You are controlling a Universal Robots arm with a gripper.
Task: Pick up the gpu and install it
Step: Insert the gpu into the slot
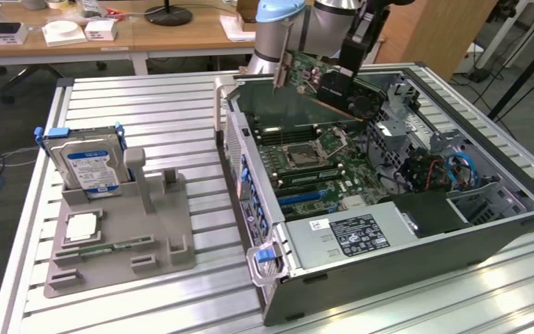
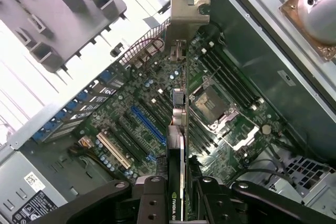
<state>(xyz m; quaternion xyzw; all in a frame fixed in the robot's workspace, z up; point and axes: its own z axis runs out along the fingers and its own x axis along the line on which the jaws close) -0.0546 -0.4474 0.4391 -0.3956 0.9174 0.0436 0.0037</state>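
My gripper [image 1: 352, 69] is shut on the gpu [image 1: 322, 83], a green card with a black cooler block and a silver end bracket. It holds the card tilted in the air over the far end of the open computer case [image 1: 489, 229]. In the wrist view the gpu [image 2: 178, 124] is seen edge-on between my gripper [image 2: 178, 184] fingers, its silver bracket [image 2: 186, 17] pointing away from the camera. The card hangs above the motherboard [image 2: 131, 108], apart from it, roughly over the blue expansion slot [image 2: 148, 124].
A grey fixture [image 1: 156, 229] on the exterior view's left holds an upright silver hard drive with a blue label [image 1: 86, 163], a processor [image 1: 81, 226] and a narrow memory stick [image 1: 119, 245]. Inside the case are a power supply [image 1: 350, 233] and blue cables [image 1: 457, 170].
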